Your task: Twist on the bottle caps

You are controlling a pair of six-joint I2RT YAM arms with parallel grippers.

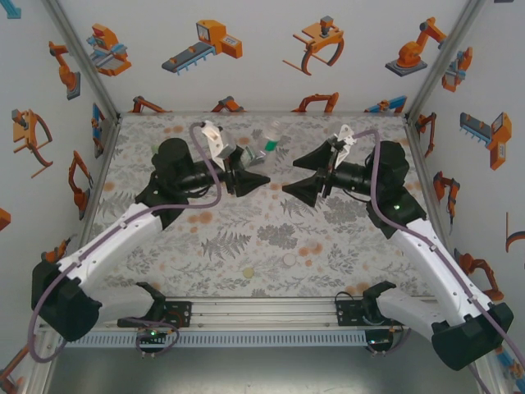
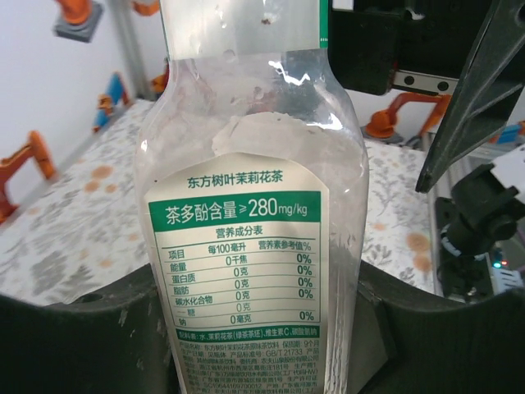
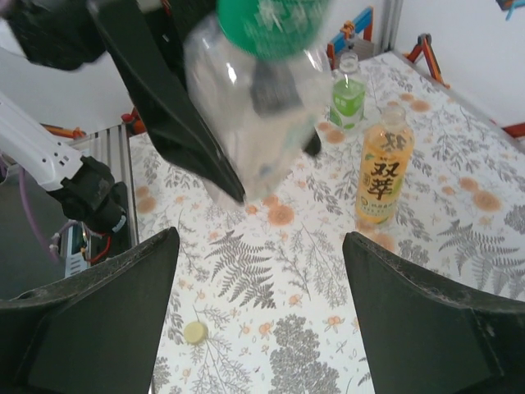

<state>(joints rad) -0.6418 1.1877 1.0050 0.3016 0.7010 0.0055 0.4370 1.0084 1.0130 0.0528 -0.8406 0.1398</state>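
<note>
Colourless bottle (image 2: 254,123), clamped in left tool (image 2: 261,312)

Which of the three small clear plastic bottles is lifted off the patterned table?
The colourless bottle, clamped in the left gripper. The green-liquid bottle and the amber-yellow labelled bottle both stand upright on the table.
</note>
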